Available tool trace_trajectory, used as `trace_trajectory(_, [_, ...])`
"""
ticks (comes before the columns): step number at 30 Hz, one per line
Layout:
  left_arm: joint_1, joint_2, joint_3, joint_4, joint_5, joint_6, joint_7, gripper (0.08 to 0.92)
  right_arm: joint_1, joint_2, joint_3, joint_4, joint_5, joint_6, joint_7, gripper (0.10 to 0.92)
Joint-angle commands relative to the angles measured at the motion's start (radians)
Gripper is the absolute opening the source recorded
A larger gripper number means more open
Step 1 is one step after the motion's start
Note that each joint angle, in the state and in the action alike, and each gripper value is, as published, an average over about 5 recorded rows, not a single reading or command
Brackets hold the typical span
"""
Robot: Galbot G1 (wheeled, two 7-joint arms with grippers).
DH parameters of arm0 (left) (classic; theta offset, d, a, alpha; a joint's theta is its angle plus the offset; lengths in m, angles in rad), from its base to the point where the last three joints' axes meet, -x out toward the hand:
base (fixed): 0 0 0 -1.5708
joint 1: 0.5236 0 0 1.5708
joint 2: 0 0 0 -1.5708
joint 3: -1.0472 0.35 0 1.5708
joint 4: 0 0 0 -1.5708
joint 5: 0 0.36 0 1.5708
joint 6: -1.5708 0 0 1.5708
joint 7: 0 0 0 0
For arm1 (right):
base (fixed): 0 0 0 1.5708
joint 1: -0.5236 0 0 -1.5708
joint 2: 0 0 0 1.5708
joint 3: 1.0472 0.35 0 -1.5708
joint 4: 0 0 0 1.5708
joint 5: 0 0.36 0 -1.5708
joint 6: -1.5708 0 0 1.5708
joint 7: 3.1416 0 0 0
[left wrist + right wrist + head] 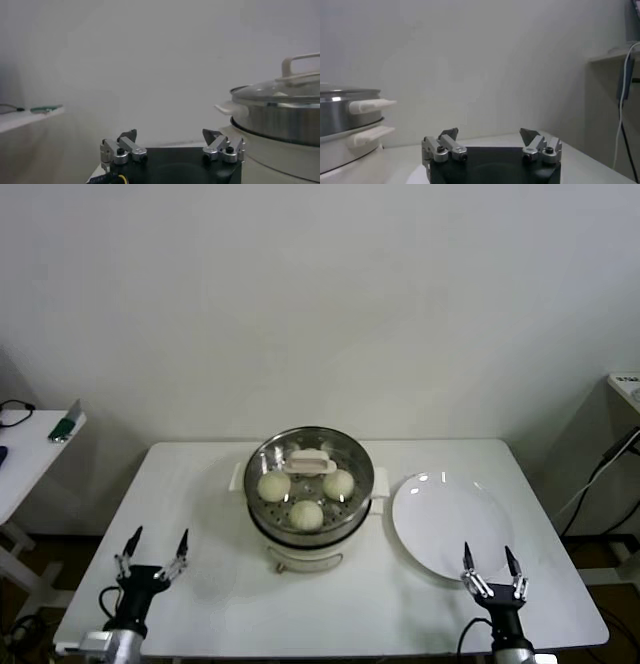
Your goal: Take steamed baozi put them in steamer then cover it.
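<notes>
Both my grippers, left [155, 556] and right [492, 572], hang wide open and empty; lid [308, 467] covers steamer [300, 539] at twelve o'clock, so a careless reach could knock it askew.

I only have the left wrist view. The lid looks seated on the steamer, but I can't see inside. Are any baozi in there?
Observer: Yes. The head view shows three baozi through the glass cover inside the steamer; the cover's handle may hide a fourth.
Operator: Are any outside the pot?
Observer: None visible. The white plate on the robot's right of the steamer is bare.
Operator: Where is the right gripper?
Observer: The right gripper is open at the plate's near rim, holding nothing.
</notes>
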Motion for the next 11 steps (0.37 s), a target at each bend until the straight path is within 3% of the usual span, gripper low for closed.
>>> trace_trajectory(1, [0.061,-0.019,-0.005,0.048,-0.063,-0.112,0.008,0.823,0.004,-0.009,-0.015,-0.012,0.024,-0.004,-0.012,0.823])
trace_trajectory(11, [0.064,-0.031,0.008,0.042,-0.045,-0.113,0.008,0.823,0.009,-0.012,-0.018,-0.014,0.020,-0.002,-0.015,0.823])
